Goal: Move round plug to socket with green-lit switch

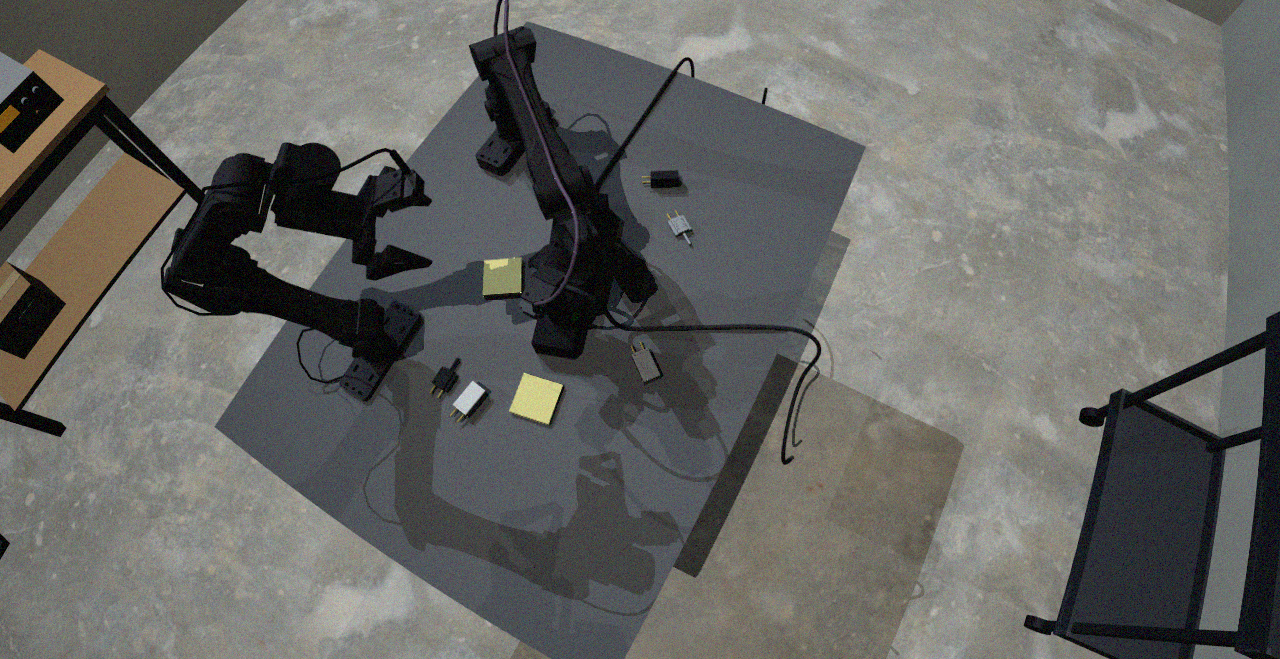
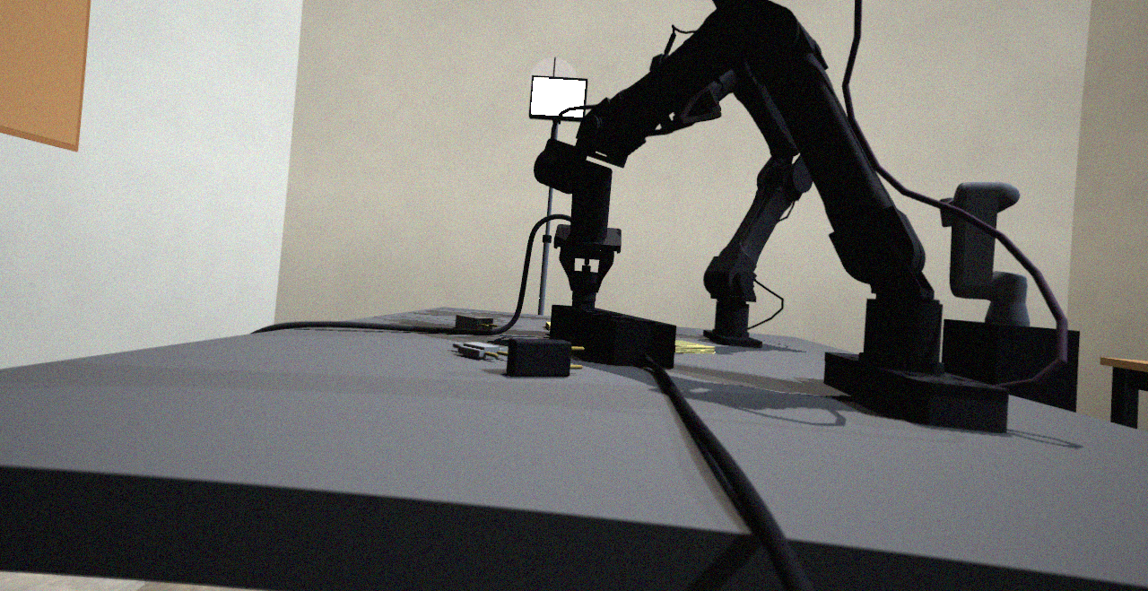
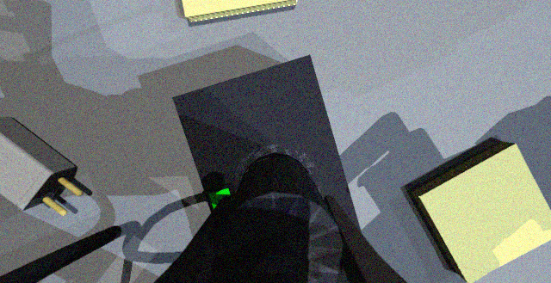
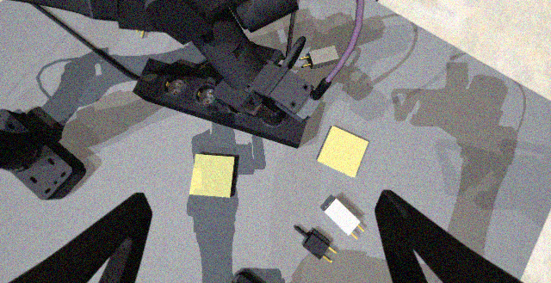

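1. My L end effector [image 1: 568,297] [image 2: 584,295] [image 3: 280,214] [image 4: 263,104] is pinched on the round plug [image 2: 583,300] [image 3: 275,173], right btwn its fingertips.
2. Plug's at the strip's end socket, w/ the green light [image 3: 221,196] just beside; can't tell seating depth.
3. Strip [image 1: 559,339] [image 2: 634,336] [image 3: 258,98] [image 4: 189,91] is under that end effector, looks flat on the table [image 1: 742,144] [image 2: 321,427] [image 3: 430,38] [image 4: 129,145].
4. My R end effector [image 1: 430,230] [image 4: 263,193]: spread wide, nothing btwn fingers, well apart from strip.

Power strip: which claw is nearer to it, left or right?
Left. The left claw is down at the power strip's top; the right claw hangs open in the air, off to one side.
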Controlling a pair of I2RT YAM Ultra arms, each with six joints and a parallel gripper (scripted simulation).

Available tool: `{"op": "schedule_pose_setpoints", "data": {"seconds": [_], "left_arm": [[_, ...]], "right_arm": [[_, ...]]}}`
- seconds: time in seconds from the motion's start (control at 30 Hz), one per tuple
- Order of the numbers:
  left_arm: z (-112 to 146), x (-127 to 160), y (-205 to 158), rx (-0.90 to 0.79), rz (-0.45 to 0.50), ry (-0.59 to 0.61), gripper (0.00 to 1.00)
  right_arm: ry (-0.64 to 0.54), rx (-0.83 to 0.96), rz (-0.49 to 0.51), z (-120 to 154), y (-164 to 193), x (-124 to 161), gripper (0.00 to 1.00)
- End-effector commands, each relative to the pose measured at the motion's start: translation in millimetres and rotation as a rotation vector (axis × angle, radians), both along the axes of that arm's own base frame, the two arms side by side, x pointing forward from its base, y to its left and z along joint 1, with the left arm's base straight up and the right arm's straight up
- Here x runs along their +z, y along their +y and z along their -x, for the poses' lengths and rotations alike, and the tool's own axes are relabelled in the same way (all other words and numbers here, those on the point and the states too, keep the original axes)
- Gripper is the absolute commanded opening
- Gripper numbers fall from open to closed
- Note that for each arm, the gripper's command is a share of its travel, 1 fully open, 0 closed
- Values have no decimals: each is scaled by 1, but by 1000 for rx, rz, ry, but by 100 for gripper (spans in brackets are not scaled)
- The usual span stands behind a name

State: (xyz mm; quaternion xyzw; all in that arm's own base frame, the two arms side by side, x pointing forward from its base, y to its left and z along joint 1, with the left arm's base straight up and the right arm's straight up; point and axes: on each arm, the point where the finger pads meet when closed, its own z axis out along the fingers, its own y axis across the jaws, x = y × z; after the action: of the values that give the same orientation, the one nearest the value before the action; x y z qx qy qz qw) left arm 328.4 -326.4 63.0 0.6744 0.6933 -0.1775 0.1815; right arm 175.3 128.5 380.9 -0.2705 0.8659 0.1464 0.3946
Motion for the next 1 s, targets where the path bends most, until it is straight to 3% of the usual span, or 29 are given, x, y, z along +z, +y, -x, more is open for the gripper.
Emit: {"op": "schedule_pose_setpoints", "data": {"seconds": [0.0, 0.03, 0.27, 0.57, 0.83, 0.97], "left_arm": [[1, 2, -2, -13, -13, -23, 33], [-1, 12, -5, -15, 8, -44, 33], [-1, 11, -4, -12, -2, -38, 33], [-3, -3, 1, -9, -9, 38, 33], [10, 0, 4, 10, -65, -103, 33], [14, -11, 8, 11, -89, -80, 33]], "right_arm": [[-25, 8, -14, 4, -2, 10, 100], [-25, 8, -14, 4, -2, 10, 100], [-25, 8, -14, 4, -2, 10, 100], [40, 18, 20, 13, -6, -17, 100], [44, 30, 21, 14, -4, -34, 100], [47, 34, 22, 15, -4, -39, 100]]}}
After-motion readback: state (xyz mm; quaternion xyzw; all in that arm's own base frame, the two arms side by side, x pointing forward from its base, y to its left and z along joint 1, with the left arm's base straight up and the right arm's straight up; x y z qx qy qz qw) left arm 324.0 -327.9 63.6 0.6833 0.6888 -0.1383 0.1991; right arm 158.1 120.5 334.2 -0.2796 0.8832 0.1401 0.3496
